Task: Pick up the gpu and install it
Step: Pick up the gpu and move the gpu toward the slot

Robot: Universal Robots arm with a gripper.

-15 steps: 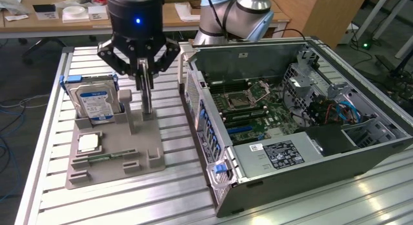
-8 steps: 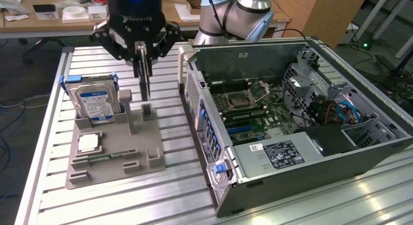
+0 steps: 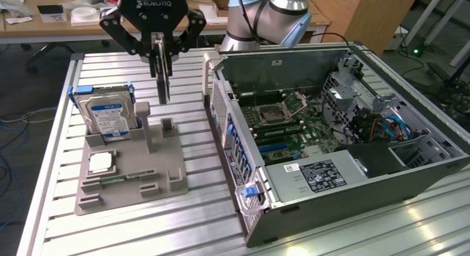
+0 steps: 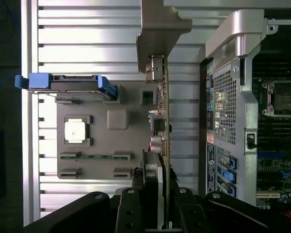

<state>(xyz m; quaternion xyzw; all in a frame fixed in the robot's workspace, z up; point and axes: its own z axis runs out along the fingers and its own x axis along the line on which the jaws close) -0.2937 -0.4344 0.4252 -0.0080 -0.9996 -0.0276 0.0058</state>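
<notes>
The gpu (image 3: 162,86) hangs on edge in the air, a thin dark card with its silver end bracket (image 4: 161,29) at one end. My gripper (image 3: 163,53) is shut on its upper part, one black finger on each face. It is lifted clear of the grey holder tray (image 3: 132,173), over the tray's side nearest the computer. In the wrist view the gpu (image 4: 164,111) runs edge-on away from my gripper (image 4: 157,194), between the tray (image 4: 117,119) and the computer case's outer wall (image 4: 225,107).
The open computer case (image 3: 433,165) lies on the slatted metal table at the exterior view's right, its motherboard (image 3: 290,121) exposed. On the tray stand a silver hard drive with blue rails (image 3: 109,115), a square processor (image 3: 100,163) and a narrow memory stick (image 3: 123,178).
</notes>
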